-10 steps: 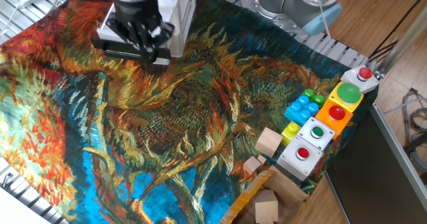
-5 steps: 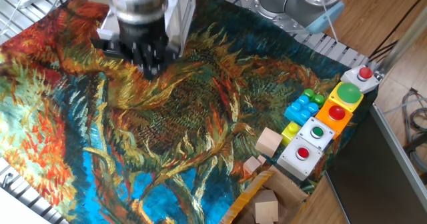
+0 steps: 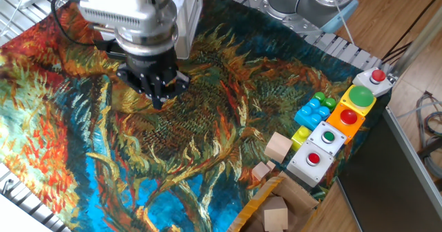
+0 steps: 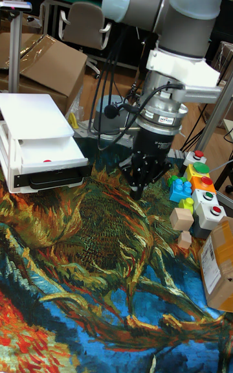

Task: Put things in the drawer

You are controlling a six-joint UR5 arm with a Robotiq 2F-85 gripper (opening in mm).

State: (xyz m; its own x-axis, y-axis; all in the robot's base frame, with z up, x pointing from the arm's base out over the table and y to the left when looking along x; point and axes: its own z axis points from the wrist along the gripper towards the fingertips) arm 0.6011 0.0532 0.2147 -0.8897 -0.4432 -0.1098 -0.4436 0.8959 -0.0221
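The small white cabinet (image 4: pixel 35 124) stands at the left of the tall fixed view, with its drawer (image 4: pixel 61 151) pulled out above a black lower edge. A tiny red spot (image 4: pixel 46 161), apparently the red block, shows at the drawer's front lip. In the fixed view the cabinet (image 3: pixel 190 11) is mostly hidden behind the arm. My gripper (image 3: pixel 156 97) (image 4: pixel 138 190) hangs over the sunflower cloth, to the right of the drawer and apart from it. Its black fingers point down and meet at the tips, with nothing between them.
Pale wooden cubes (image 3: pixel 278 148) (image 3: pixel 261 170) lie at the cloth's right edge beside a brown cardboard box (image 3: pixel 276 208). Button boxes (image 3: pixel 314 159) (image 3: pixel 352 108), a blue brick (image 3: pixel 312 110) and a yellow-green brick (image 3: pixel 302 135) line the right side.
The gripper has drawn back from the cabinet's front and now hangs out over the cloth, nearer the camera. Nothing else has moved.
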